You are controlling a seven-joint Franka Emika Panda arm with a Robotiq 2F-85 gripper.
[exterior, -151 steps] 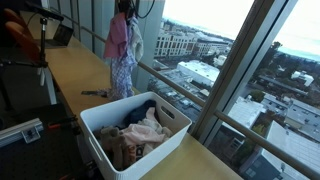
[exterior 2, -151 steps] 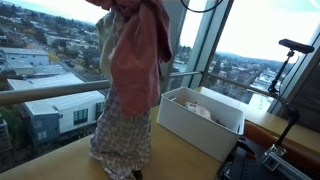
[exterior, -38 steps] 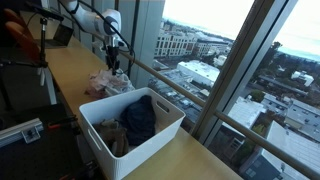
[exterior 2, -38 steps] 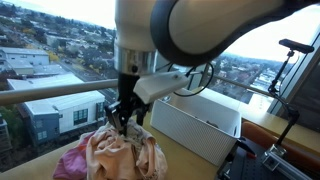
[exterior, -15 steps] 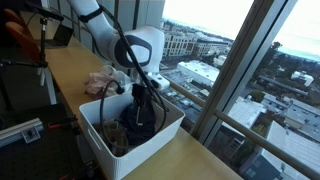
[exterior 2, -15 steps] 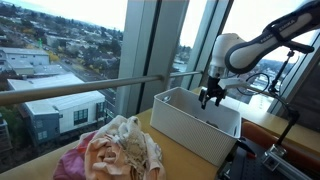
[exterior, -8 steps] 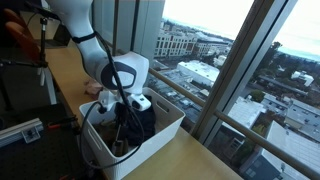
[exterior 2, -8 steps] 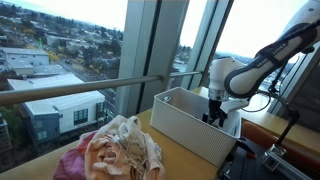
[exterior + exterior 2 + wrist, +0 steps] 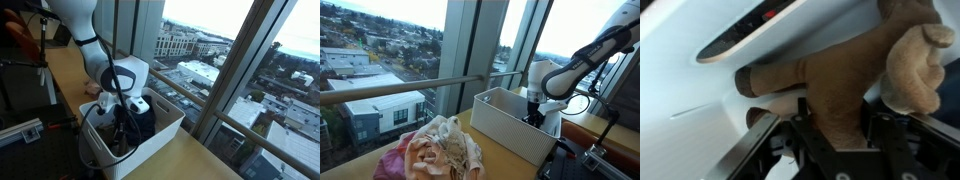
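Note:
My gripper [image 9: 121, 138] reaches down into a white bin [image 9: 100, 152] on the wooden counter; it also shows in an exterior view [image 9: 534, 116] inside the same bin [image 9: 508, 126]. In the wrist view the gripper [image 9: 835, 138] has its two black fingers closing on a tan brown fuzzy stuffed animal [image 9: 840, 80] that fills the gap between them, against the bin's white wall. A dark blue garment [image 9: 144, 122] lies in the bin beside the gripper.
A pile of pink and floral clothes [image 9: 435, 150] lies on the counter beside the bin, mostly hidden behind the arm in an exterior view [image 9: 92, 88]. A metal rail [image 9: 390, 90] and tall windows run along the counter's far edge. A tripod [image 9: 45, 60] stands at the back.
Within the last ten seconds the pink and floral clothes went from hanging in the gripper to lying on the counter. The arm then moved over and down into the bin; in the last half second it barely moved.

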